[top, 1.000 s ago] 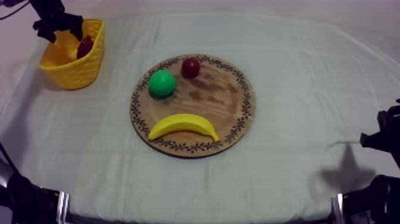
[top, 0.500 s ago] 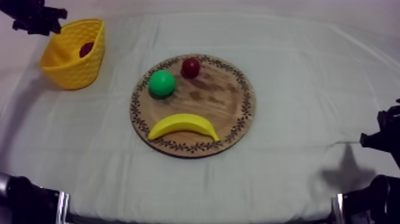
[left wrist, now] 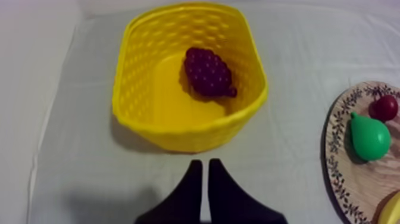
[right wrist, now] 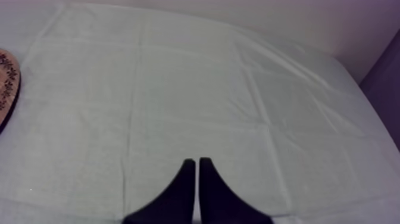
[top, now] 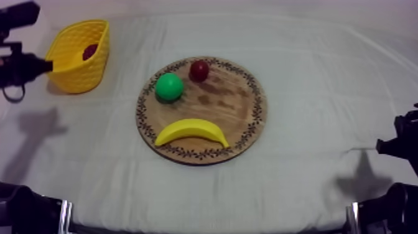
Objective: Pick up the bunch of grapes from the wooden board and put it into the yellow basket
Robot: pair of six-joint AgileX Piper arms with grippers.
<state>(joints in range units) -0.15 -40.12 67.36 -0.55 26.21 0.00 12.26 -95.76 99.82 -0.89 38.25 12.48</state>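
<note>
The dark purple bunch of grapes [top: 90, 51] [left wrist: 206, 72] lies inside the yellow basket [top: 87, 74] [left wrist: 190, 134] at the table's far left. My left gripper [top: 45, 65] [left wrist: 205, 164] hovers just outside the basket's near wall, shut on nothing, its fingers together as a narrow wedge. The round wooden board [top: 239, 109] [left wrist: 342, 179] in the middle carries a green pear [top: 169, 87] [left wrist: 369, 137], a small red fruit [top: 199, 70] [left wrist: 386, 107] and a banana [top: 191, 132]. My right gripper [top: 389, 146] [right wrist: 197, 161] rests low at the right side, shut and empty.
Bare grey-white cloth [right wrist: 196, 89] spreads in front of the right gripper, with the board's rim [right wrist: 6, 89] off to one side. Cloth also lies open between the basket and the board.
My left gripper has drawn back from over the basket to its outer side and closed its fingers. The grapes stay in the basket. The right arm has not moved.
</note>
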